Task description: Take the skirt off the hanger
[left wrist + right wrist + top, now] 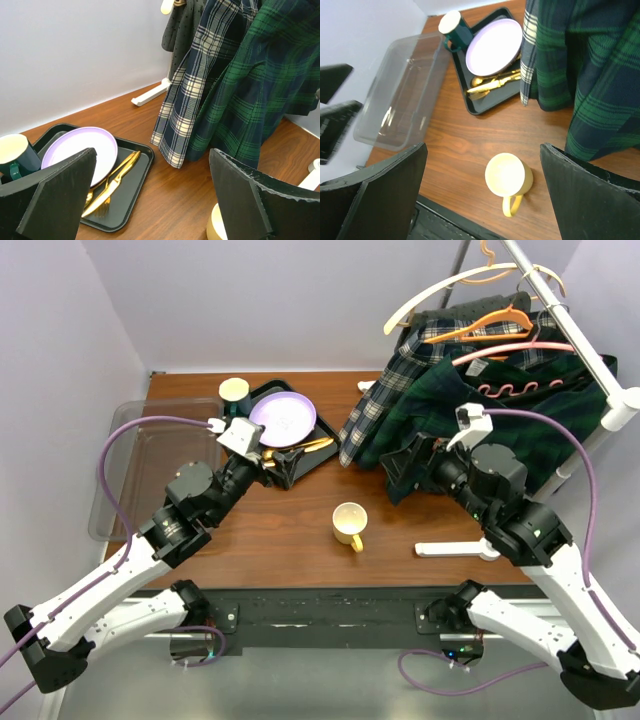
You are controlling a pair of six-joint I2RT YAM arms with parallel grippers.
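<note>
Two plaid skirts hang from a white rack (572,328) at the back right, their hems hanging clear of the table. A navy-and-white one (385,400) hangs on an orange hanger (495,322). A dark green one (480,425) hangs on a pink hanger (520,350). Both show in the left wrist view, navy (190,85) and green (255,90). My left gripper (285,468) is open and empty by the tray, well left of the skirts. My right gripper (400,472) is open and empty, just in front of the green skirt's hem (590,65).
A black tray (325,430) holds a lilac plate (283,418) and gold cutlery (315,445), with a dark green mug (234,393) at its corner. A clear plastic bin (130,465) stands at the left. A yellow mug (350,524) and the rack's white foot (455,549) are on the table.
</note>
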